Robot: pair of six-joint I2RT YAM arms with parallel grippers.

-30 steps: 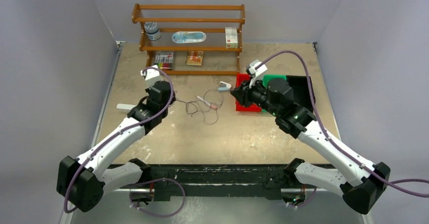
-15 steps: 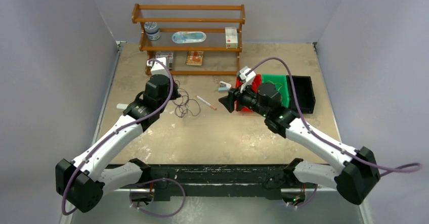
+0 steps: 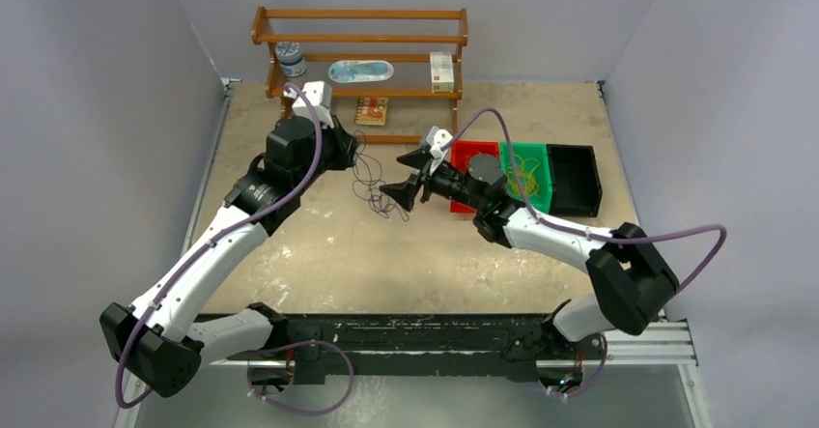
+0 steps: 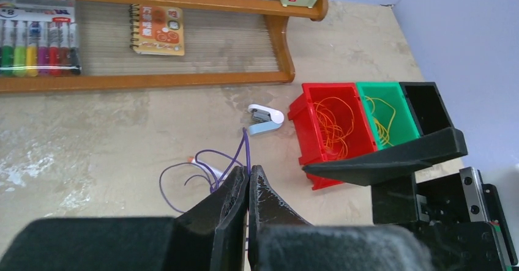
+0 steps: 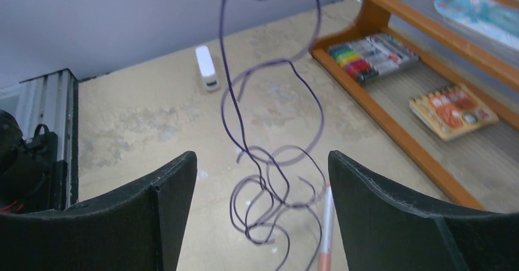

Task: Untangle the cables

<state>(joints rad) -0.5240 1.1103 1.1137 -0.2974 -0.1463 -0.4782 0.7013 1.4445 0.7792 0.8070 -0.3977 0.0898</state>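
Note:
My left gripper is shut on a thin dark purple cable and holds it up near the shelf. The cable hangs in loose loops down to the table. Just right of those loops stands my right gripper, open wide, its fingers pointing at them and touching nothing. In the top view the right gripper sits just right of the left gripper. Orange cables lie in the red bin. Yellow cables lie in the green bin.
A white pen with a red tip lies under the hanging loops. A small white clip rests left of the red bin, and a black bin stands at the right. Behind stands the wooden shelf with markers and a notebook.
The left gripper has risen toward the shelf, lifting the purple cable off the table. The right gripper has opened wide and swung left from the red bin to the dangling loops.

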